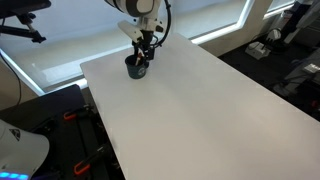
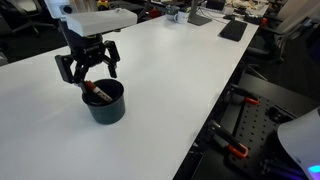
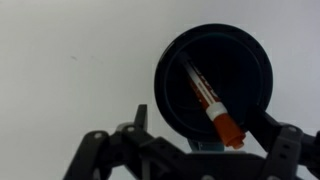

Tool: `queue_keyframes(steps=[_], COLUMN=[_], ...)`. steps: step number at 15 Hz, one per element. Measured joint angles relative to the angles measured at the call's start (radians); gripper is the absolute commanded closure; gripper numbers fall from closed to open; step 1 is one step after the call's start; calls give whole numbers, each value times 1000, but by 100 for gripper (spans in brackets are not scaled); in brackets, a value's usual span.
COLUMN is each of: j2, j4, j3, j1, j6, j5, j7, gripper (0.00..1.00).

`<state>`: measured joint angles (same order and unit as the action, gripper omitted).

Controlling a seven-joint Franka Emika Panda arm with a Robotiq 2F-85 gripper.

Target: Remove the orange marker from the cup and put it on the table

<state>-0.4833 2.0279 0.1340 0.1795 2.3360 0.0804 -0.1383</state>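
While the gripper (image 2: 89,74) hangs just over the cup (image 2: 108,108), we call this the approach step: nothing is grabbed yet. Fingers (image 2: 66,72) are spread wide with nothing between them. The orange marker (image 2: 97,93) sits inside the cup, tilted, with its upper end resting on the rim on the gripper's side. The cup stands on the table (image 2: 185,70), near one end of it going by an exterior view (image 1: 135,68).

In the wrist view the marker (image 3: 207,97) runs diagonally across the cup (image 3: 243,62), and its orange tip pokes over the rim toward the camera. We judge that the next move is a short descent that brings the fingers either side of the raised end, then a close and a straight lift. The fingers need to line up across the marker's slant and stay off the cup wall, or the cup may shift or tip. After that the marker goes down on a bare patch of table beside the cup.

Hard to make out:
- The marker's lower end fades into the dark inside of the cup in the wrist view.
- The wrist view shows the finger ends, but we cannot judge the gap to the rim there.
- In an exterior view the gripper (image 1: 146,52) overlaps the cup, and the marker is too small to pick out.
- Both exterior views crop the arm at the top edge.
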Motion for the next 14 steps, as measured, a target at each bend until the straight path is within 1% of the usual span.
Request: queue_keyframes(steps=[8,13,14], j2=[5,18,18], j4=[0,0,0], j3=[1,4,4], j1=[2,16,19], j6=[0,0,0], j5=[0,0,-2], j7=[0,0,0], gripper=[0,0,2])
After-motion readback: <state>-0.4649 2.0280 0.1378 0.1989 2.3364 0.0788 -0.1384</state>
